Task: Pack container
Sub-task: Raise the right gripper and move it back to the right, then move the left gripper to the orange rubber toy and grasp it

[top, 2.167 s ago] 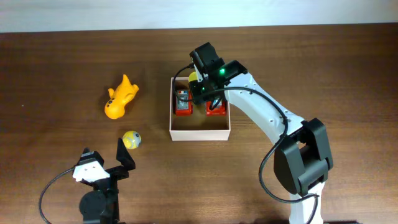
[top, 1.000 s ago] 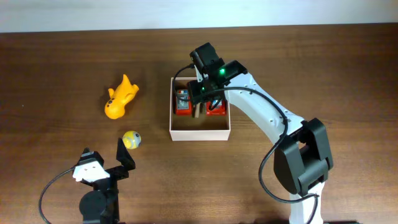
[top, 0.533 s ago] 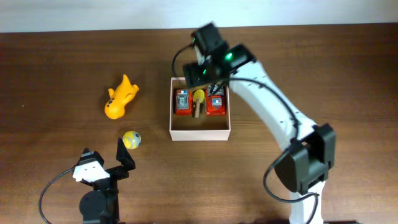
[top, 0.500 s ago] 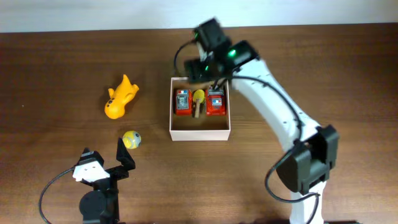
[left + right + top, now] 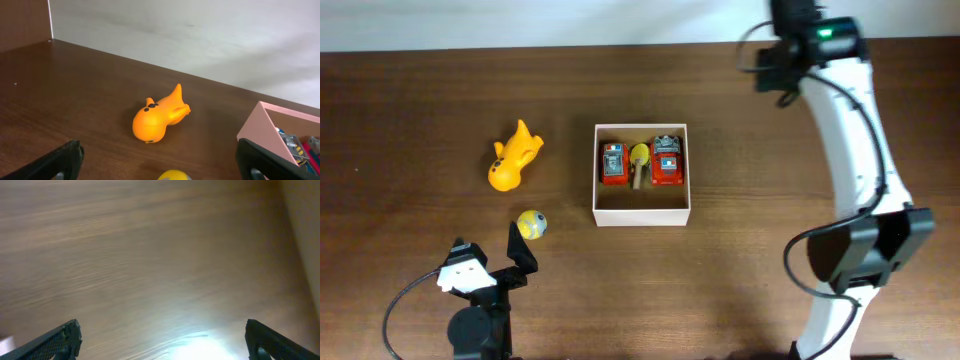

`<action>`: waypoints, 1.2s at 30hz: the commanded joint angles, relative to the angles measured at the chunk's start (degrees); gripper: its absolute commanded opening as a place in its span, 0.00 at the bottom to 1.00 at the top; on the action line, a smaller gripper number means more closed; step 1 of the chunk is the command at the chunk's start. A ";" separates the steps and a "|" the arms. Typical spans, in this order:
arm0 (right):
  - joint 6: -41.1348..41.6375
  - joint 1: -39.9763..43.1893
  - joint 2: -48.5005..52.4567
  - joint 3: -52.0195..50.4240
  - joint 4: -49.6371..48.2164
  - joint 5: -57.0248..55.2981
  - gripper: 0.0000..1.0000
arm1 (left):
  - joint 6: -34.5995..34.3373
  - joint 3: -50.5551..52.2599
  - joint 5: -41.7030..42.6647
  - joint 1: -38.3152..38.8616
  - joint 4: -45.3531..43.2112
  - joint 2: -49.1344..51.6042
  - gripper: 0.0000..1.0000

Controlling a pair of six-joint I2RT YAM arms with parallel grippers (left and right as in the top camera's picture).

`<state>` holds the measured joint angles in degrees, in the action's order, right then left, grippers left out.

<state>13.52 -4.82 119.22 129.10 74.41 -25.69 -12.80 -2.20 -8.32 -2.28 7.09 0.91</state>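
Observation:
The container (image 5: 641, 213), a low white box with a tan inside, sits mid-table. In it lie two red toys (image 5: 612, 165) (image 5: 666, 161) with a small yellow-headed toy (image 5: 639, 160) between them. My right gripper (image 5: 775, 72) hangs open and empty over bare wood at the back right, far from the box; its wrist view shows only blurred tabletop between the spread fingers (image 5: 165, 345). My left gripper (image 5: 492, 250) rests open at the front left. A yellow ball (image 5: 174, 175) lies just ahead of the left gripper (image 5: 160, 167), and the container's near corner (image 5: 260, 125) shows at the right.
An orange fish-shaped toy (image 5: 514, 157) lies left of the box, also seen in the left wrist view (image 5: 157, 116). The yellow ball (image 5: 531, 224) sits between it and the left gripper. A pale wall runs along the table's back edge (image 5: 520, 25).
The right gripper opened, left the yellow-headed toy in the box between the red toys, then rose and swung away to the back right. The left arm has not moved.

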 commanded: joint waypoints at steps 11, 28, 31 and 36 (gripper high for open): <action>0.48 14.19 -0.46 -0.31 -1.22 7.39 0.99 | 1.14 0.35 0.44 -0.24 -0.15 -0.28 0.99; 0.48 15.39 -0.46 -0.31 -1.31 9.03 0.99 | 0.87 0.33 2.54 -0.24 -3.13 -0.28 0.99; 0.46 15.39 -0.46 -0.31 -1.31 9.03 0.99 | 0.90 -0.46 7.10 -0.24 -6.71 -0.22 0.99; 0.46 15.39 -0.46 -0.31 -1.31 9.03 0.99 | 4.79 -12.24 6.78 -0.24 4.35 5.29 0.99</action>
<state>13.50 10.52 119.22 129.10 73.25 -16.80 -12.05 -6.90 -3.20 -2.28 8.82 2.94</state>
